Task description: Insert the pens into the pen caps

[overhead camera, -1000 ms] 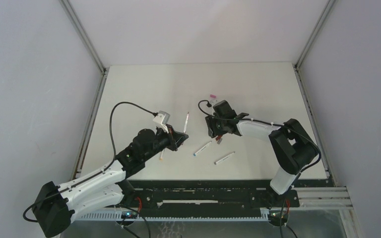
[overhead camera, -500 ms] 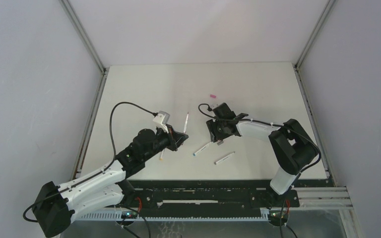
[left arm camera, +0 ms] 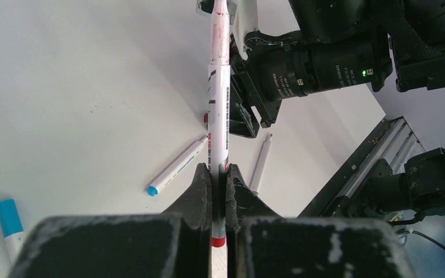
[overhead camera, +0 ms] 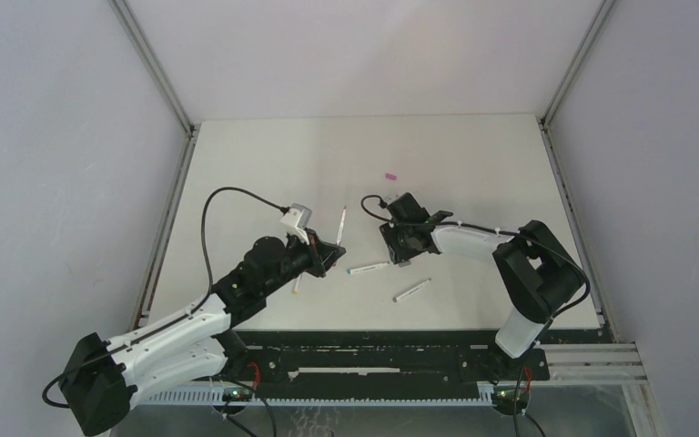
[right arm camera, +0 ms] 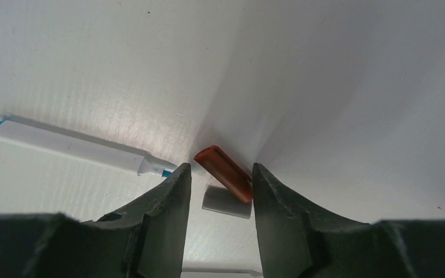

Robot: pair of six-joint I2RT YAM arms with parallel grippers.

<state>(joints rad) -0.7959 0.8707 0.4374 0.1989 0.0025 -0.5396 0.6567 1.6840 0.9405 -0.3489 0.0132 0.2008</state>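
Observation:
My left gripper (left arm camera: 219, 174) (overhead camera: 330, 248) is shut on a white pen (left arm camera: 218, 98) (overhead camera: 341, 221) with a red end, holding it above the table with its tip pointing away. My right gripper (right arm camera: 220, 169) (overhead camera: 401, 259) is down at the table, open. A dark red pen cap (right arm camera: 225, 172) lies slantwise between its jaws and touches the right finger. A grey pen cap (right arm camera: 226, 201) lies just in front of it. A pen with a blue end (right arm camera: 75, 146) (overhead camera: 367, 269) lies just left of the jaws, its uncapped tip by the left finger.
Another pen (overhead camera: 411, 289) lies nearer the front edge. A slim pen (overhead camera: 297, 285) lies beside the left arm. A pink cap (overhead camera: 389, 174) sits alone farther back. A blue-capped pen (left arm camera: 8, 220) shows at the left wrist view's lower left.
The right gripper has come nearer and lower, over the red and grey caps, its jaws narrowing a little. The blue-ended pen has swung from slanted to nearly level. The left arm holds still.

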